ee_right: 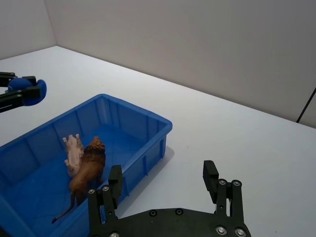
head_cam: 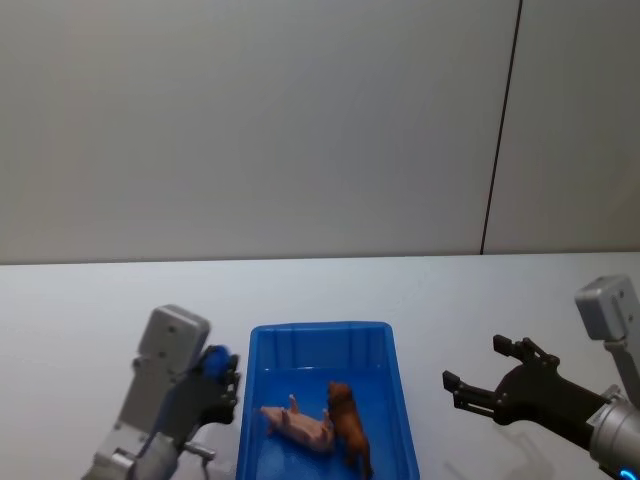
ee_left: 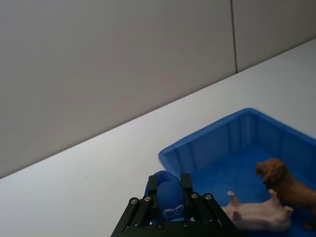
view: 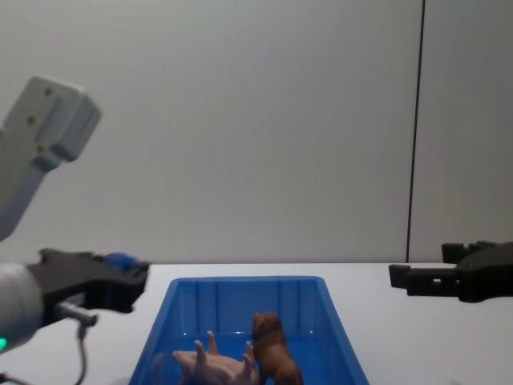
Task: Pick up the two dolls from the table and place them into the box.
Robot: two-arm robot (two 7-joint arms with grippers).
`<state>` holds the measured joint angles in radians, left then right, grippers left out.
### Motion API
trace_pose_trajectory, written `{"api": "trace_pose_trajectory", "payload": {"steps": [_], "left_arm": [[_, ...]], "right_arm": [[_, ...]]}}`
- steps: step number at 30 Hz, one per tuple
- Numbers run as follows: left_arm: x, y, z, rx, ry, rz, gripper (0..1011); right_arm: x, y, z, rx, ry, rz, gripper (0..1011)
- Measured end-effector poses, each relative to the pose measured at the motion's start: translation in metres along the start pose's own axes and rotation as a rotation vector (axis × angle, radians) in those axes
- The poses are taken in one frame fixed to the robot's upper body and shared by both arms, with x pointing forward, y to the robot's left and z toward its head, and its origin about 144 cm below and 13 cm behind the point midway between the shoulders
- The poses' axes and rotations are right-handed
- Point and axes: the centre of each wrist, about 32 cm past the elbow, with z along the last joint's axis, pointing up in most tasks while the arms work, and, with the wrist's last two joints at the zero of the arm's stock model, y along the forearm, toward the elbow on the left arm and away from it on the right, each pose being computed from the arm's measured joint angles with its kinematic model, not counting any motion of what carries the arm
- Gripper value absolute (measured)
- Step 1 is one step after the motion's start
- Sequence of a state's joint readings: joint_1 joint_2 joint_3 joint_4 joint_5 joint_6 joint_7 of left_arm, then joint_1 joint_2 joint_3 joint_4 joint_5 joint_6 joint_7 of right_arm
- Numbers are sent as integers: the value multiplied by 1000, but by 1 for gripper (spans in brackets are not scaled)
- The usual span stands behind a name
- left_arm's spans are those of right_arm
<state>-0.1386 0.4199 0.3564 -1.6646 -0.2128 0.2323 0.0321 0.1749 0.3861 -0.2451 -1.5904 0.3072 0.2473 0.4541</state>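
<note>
1. My left claw [head_cam: 222,385] hangs just left of the box [head_cam: 322,340], above the desk [head_cam: 90,310], and it is clamped on a small blue object [ee_left: 167,196]. In the left wrist view that blue object sits squeezed between my two fingers [ee_left: 186,183].
2. My right claw [head_cam: 480,375] hangs on the other side of the box, well apart from it, with its fingers [ee_right: 210,174] spread wide and nothing between them.
3. In the chest view the left claw [view: 132,282] and the right claw [view: 421,269] both sit at about the height of the box's far rim, one on each side.
4. The box is bright blue and stands on the white desk between my two arms.
5. The pink pig [head_cam: 300,423] lies inside the box on its back, its legs sticking out, on the left part of the floor.
6. The brown lion [head_cam: 347,422] is also inside the box, just right of the pig and touching it, standing upright.
7. In the right wrist view the lion [ee_right: 88,168] stands in front of the pig [ee_right: 74,152], both near the middle of the box floor.
</note>
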Motion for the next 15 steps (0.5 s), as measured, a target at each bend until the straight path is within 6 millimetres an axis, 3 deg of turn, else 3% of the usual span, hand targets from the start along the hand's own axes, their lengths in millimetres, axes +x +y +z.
{"api": "trace_pose_trajectory", "payload": {"steps": [4,15], "left_arm": [[-6,-8,6,-32,-6,-36,258],[-25,-33,20,-111,-15,-157,619]], "right_arm": [[0,0,0,0,0,0,1001],[0,0,0,0,0,0,1001]]}}
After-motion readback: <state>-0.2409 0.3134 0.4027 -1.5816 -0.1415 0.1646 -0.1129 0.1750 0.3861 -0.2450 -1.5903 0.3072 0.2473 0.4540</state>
